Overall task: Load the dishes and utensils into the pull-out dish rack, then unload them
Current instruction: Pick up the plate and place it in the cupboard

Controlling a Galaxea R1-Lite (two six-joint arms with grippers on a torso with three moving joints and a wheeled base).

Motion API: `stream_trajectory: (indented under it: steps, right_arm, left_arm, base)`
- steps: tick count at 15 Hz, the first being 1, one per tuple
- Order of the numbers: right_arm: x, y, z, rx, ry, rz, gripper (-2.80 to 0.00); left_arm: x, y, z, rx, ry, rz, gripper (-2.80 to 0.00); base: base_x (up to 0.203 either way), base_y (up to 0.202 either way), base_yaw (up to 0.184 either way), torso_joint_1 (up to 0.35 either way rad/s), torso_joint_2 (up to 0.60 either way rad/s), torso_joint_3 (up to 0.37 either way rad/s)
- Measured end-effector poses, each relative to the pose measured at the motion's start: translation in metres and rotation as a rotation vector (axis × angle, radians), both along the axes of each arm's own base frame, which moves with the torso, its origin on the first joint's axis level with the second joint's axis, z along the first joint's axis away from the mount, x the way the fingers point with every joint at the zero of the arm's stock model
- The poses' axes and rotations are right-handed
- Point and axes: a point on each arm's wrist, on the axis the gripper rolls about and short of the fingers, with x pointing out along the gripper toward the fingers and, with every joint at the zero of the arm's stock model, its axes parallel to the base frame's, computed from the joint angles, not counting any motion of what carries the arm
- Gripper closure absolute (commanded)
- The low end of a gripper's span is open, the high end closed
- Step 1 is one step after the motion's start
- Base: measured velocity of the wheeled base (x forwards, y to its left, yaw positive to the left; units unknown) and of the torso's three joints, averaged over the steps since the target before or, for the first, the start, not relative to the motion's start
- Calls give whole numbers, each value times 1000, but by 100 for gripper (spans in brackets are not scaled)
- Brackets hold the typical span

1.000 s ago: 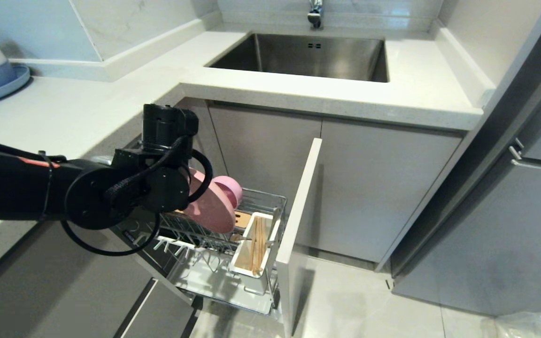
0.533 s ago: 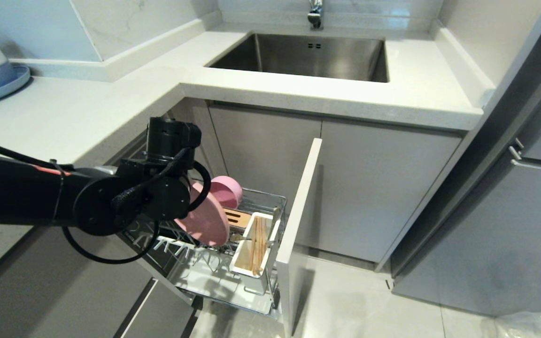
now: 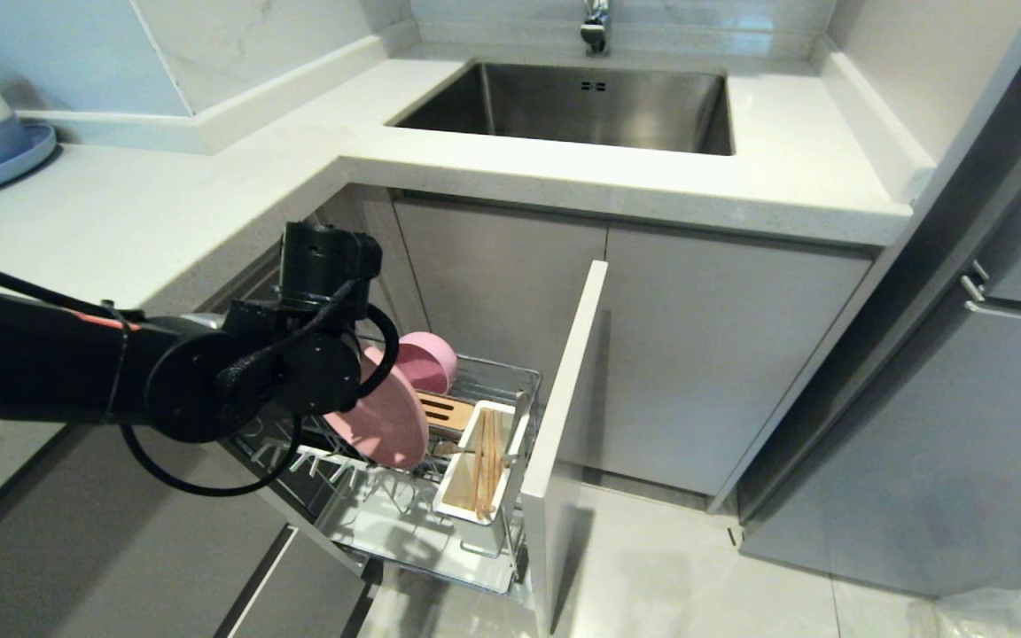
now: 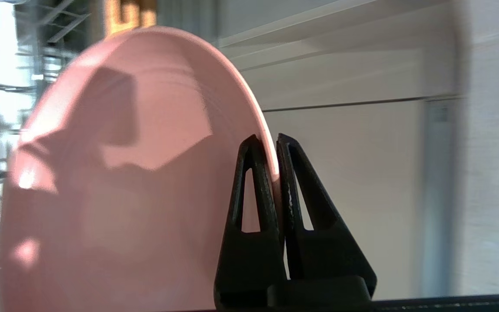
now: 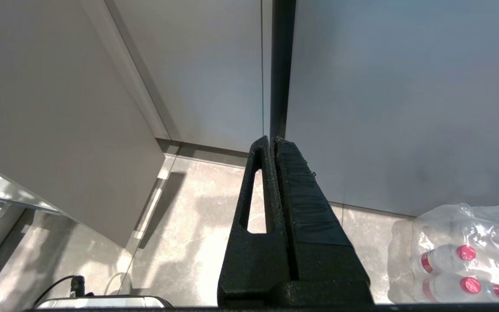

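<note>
Left gripper (image 4: pixel 271 149): closed tight on the rim of the pink plate (image 3: pixel 384 415), one finger on each face, as seen in the left wrist view.
Pink plate: held on edge and tilted, hanging just below and ahead of the gripper, over the prongs of the pull-out dish rack (image 3: pixel 484 377); whether its lower edge touches the wires cannot be told.
Plate handling: judged stiff, moderately heavy and breakable; the matte face should be less slippery than glaze, yet a rim pinch lets it swing, so a slow, steady carry is called for.
Hold point: the rim is judged the right place, since the flat faces offer nothing to clamp.
Pink bowl (image 3: pixel 429 359): seen just beyond the gripper, inside the rack.
Utensil holder (image 3: pixel 466 496): below and to the right of the gripper, at the rack's front; light-wood chopsticks (image 3: pixel 484 461) are lying in it.
Right gripper (image 5: pixel 272 145): closed on nothing, parked over the floor well away from the rack.
</note>
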Motion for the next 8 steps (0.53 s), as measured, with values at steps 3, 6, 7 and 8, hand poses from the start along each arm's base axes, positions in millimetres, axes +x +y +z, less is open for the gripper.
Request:
stream_trajectory:
  steps: [3, 6, 7, 8]
  right_arm:
    - [0, 0, 0, 0, 0, 0, 0]
    - [0, 0, 0, 0, 0, 0, 0]
    - [0, 0, 0, 0, 0, 0, 0]
    - [0, 0, 0, 0, 0, 0, 0]
  left_arm:
    - [-6, 2, 10, -12, -25, -1, 0]
    - [-6, 3, 9, -15, -24, 0, 0]
    - [-5, 4, 8, -16, -22, 4, 0]
    - [-5, 5, 7, -16, -21, 5, 0]
  base:
    - [0, 0, 0, 0, 0, 0]
    - [0, 0, 0, 0, 0, 0]
    - [0, 0, 0, 0, 0, 0]
    - [0, 0, 0, 0, 0, 0]
